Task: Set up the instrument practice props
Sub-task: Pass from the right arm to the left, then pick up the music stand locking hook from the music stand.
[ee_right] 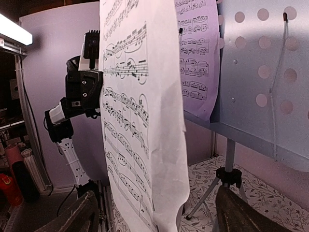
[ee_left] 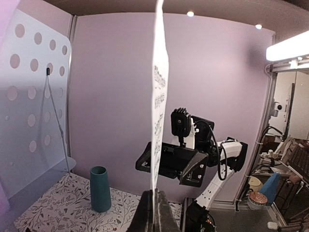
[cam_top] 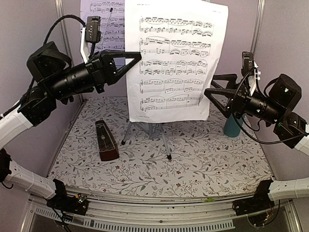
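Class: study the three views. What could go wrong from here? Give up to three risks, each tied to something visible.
1. The sheet-music page hangs from the left gripper by one edge and bows; it could sag or slip before reaching the music stand.
2. The right gripper stands open at the page's other edge; closing might crease the thin paper or miss it.
3. The teal cup stands well below and behind the right gripper; a low swing could tip it.
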Motion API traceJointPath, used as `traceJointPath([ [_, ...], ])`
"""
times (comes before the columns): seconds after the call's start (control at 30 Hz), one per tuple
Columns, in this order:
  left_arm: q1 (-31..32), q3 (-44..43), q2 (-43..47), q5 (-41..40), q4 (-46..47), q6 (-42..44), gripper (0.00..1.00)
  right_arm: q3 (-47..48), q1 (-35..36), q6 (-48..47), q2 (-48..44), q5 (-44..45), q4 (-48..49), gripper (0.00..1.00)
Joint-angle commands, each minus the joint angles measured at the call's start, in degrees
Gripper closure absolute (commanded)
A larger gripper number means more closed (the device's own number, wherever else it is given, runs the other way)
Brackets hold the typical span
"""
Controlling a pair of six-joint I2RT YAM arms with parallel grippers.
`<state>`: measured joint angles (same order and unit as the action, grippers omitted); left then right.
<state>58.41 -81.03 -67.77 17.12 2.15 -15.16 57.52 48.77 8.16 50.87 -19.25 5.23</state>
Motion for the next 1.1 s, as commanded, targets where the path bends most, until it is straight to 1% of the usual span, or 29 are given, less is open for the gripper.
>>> traceJointPath([
  [0.0,-3.14,-4.39,-2.11,3.73,-3.29,-0.32,1.00,5.50,-4.04,2.78,3.85,-13.24,3.01,0.28],
  [0.03,-3.66,-5.17,-2.59,3.88,-3.55,-0.24,1.00,6.42,-4.46,3.14,4.85,-13.79,2.98,0.39],
  [0.13,-4.89,-6.84,-3.69,5.05,-3.43,-0.18,1.00,9.43,-5.57,3.35,7.49,-14.12,1.87,0.67],
  [0.2,-5.67,-8.15,-4.47,5.42,-3.94,0.15,1.00,10.91,-6.62,3.42,8.86,-13.54,1.14,0.84],
  [0.27,-6.30,-8.88,-4.73,5.44,-3.95,0.49,1.00,12.35,-6.98,3.02,9.95,-10.66,-0.46,1.00],
  [0.37,-6.98,-9.93,-5.04,4.95,-3.69,1.01,1.00,14.84,-7.02,1.81,10.88,-6.28,-1.46,1.00],
  [0.4,-7.04,-10.32,-5.13,4.49,-3.59,1.39,1.00,15.29,-6.95,1.54,11.30,-5.56,-1.46,0.92],
  [0.43,-7.03,-10.55,-5.18,3.59,-3.42,1.84,1.00,15.95,-6.95,1.29,11.83,-3.80,-1.46,0.75],
  [0.47,-7.08,-10.89,-5.14,2.15,-3.19,2.31,1.00,16.55,-6.97,1.20,12.40,-2.87,-1.55,0.66],
  [0.63,-7.15,-10.59,-2.99,-9.96,-1.33,1.06,1.00,19.69,-7.00,-1.13,15.56,4.58,-1.46,0.47],
  [0.73,-7.12,-10.21,-1.85,-13.18,-0.57,0.03,1.00,21.35,-6.97,-2.21,17.94,9.15,-1.06,0.41],
  [0.8,-7.10,-10.29,-1.51,-14.12,-0.67,-0.02,1.00,22.76,-7.02,-2.95,19.54,10.97,-1.27,0.39],
  [0.93,-7.16,-10.56,-0.49,-16.69,-1.20,1.26,1.00,25.23,-7.03,-3.63,22.31,13.51,-1.25,0.39],
  [1.03,-7.11,-9.93,0.91,-19.39,0.09,1.93,1.00,27.69,-6.92,-4.13,24.85,14.92,-1.81,0.42],
  [1.07,-7.11,-9.86,1.29,-20.62,0.62,2.43,1.00,28.58,-6.88,-4.21,25.64,15.40,-1.93,0.44],
])
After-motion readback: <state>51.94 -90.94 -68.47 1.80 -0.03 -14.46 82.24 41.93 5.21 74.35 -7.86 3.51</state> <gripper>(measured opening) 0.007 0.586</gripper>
